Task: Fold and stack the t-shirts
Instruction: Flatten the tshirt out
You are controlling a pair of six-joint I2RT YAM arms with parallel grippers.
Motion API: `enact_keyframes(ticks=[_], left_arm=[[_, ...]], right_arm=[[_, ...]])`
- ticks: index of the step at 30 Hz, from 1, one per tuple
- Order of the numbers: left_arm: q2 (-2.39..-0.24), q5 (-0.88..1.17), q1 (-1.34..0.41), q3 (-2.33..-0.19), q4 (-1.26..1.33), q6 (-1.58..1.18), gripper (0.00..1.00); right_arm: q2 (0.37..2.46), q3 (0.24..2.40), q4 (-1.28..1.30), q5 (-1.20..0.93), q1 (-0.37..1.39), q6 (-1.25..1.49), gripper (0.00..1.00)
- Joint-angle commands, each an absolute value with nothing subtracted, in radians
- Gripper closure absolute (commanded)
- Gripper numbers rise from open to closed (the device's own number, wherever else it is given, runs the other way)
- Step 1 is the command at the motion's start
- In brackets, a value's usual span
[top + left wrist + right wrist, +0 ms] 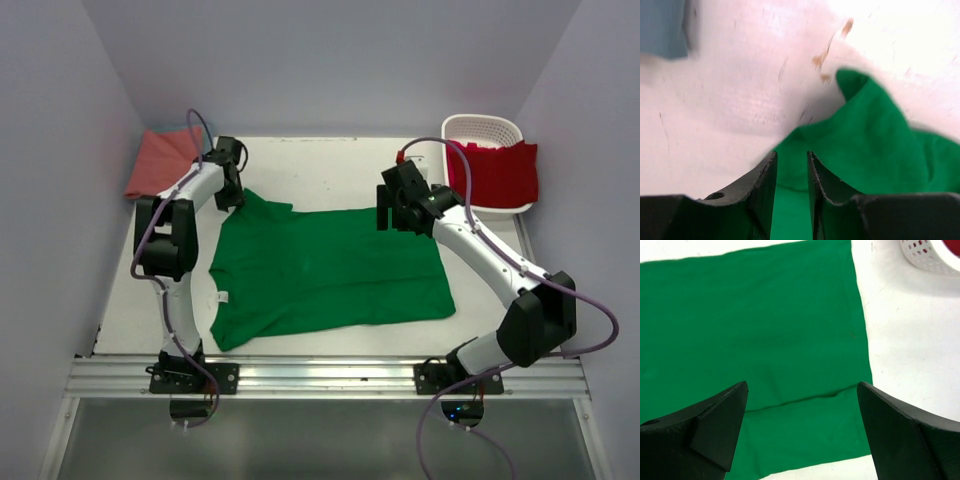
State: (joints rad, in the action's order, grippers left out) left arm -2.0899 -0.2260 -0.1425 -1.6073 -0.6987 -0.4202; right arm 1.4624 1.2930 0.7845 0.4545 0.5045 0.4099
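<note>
Progress: stack begun. Green shirt (320, 270) lies spread, unfolded, mid-tabletop (330, 165); red shirt (505, 175) hangs over basket (480, 125) far right; pink shirt (160, 160) sits in the far-left corner. Left claw (791, 155) is low at green sleeve, jaws narrowly apart, apparently gripping nothing. Right claw (801, 384) hovers over the hem, jaws wide apart

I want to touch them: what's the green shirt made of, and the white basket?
The green t-shirt looks like soft, matte cloth: it creases and bunches at the sleeve. The white basket seems to be smooth, hard plastic, with a lattice of little holes.
</note>
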Motion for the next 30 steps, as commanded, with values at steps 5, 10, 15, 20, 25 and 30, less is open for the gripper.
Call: enact_keyframes(ticks=[5,10,15,20,25,30], left_arm=[[-2.049,-0.028,-0.091,-1.657,-0.421,-0.269,0.64],[-2.089,0.172,-0.026,-1.649,-0.387,-0.273,0.61],[-2.131,0.437,0.061,-1.625,-0.327,-0.305,0.58],[-2.180,0.609,0.092,-1.632,-0.295,-0.324,0.49],[-2.226,0.719,0.089,-1.629,-0.273,-0.339,0.43],[-2.241,0.811,0.090,-1.620,-0.235,-0.360,0.44]], right_arm=[[1.424,1.198,0.721,0.463,0.499,0.393,0.07],[1.419,1.192,0.733,0.446,0.497,0.387,0.07],[1.419,1.183,0.735,0.429,0.485,0.377,0.07],[1.428,1.178,0.736,0.420,0.480,0.379,0.07],[1.431,1.183,0.739,0.422,0.476,0.379,0.07],[1.437,1.180,0.741,0.428,0.471,0.379,0.06]])
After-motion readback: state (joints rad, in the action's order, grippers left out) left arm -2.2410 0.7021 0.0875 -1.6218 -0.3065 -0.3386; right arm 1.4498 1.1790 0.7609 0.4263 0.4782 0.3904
